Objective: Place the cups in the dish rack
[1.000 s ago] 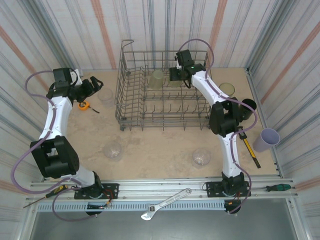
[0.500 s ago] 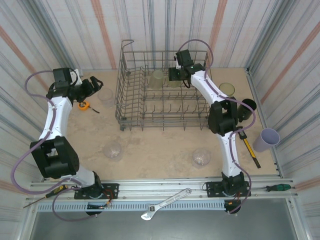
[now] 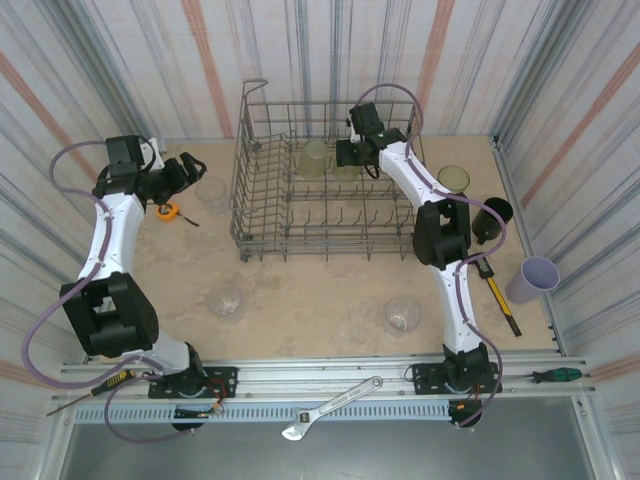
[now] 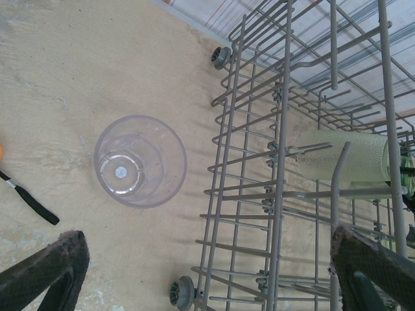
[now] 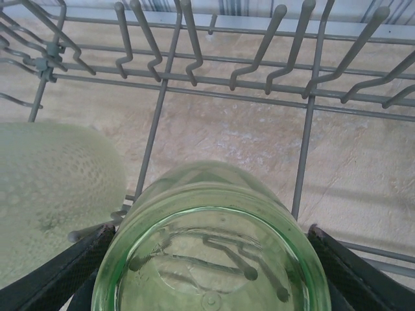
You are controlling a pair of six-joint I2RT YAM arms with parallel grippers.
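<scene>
The grey wire dish rack [image 3: 262,215] stands at the back middle of the table. My right gripper [image 3: 352,158] reaches into its far row, shut on a translucent green cup [image 5: 214,246] whose base faces the camera, between the black fingers [image 5: 81,262]. A pale yellow-green cup [image 3: 316,157] sits just left of it in the rack [image 5: 305,91]. My left gripper [image 3: 195,172] hangs open over the table beside the rack's left wall [image 4: 272,194], with a clear cup [image 4: 139,161] standing upright below it. Nothing lies between its fingers [image 4: 48,272].
Loose on the table are three clear cups [image 3: 226,301] [image 3: 402,315], a yellow-green cup [image 3: 453,178], a black cup [image 3: 495,213] and a lavender cup [image 3: 532,278]. An orange tape measure [image 3: 168,210] lies at left, a screwdriver [image 3: 500,300] at right, a wrench [image 3: 330,408] on the front rail.
My right gripper has shifted slightly down into the rack with the green cup in it. The left arm has not moved.
</scene>
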